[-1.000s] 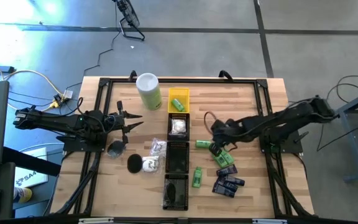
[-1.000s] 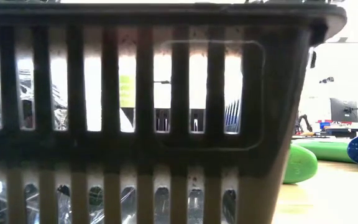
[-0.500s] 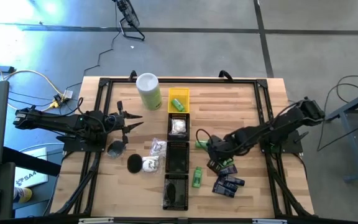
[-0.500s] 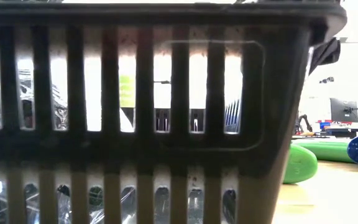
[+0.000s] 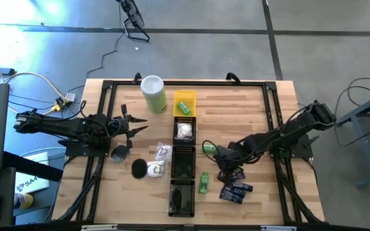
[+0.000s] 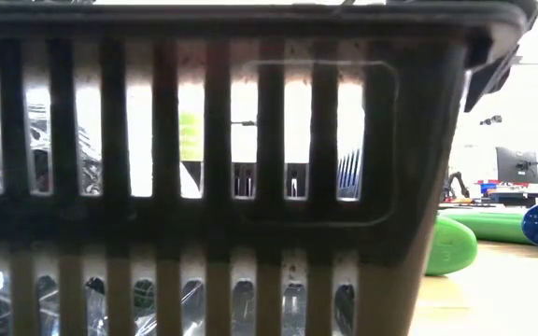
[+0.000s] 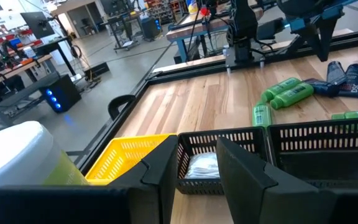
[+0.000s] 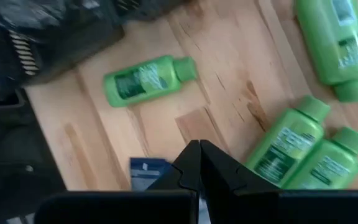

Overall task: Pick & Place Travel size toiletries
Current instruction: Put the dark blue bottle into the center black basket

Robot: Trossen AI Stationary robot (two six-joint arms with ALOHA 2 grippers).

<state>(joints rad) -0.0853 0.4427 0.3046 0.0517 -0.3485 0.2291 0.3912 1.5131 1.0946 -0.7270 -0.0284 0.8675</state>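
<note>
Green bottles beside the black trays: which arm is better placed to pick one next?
The right. Its shut claw hovers among the green bottles; the left claw waits across the black trays, near the canister.

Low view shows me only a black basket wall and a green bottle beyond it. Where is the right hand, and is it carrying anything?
Observer: The right hand is shut and empty, low over the bare table to the right of the baskets.
Operator: What lies closest to it?
Observer: A dark blue packet sits right beside its tips. A pair of green bottles lies on the other side, a little farther off.
</note>
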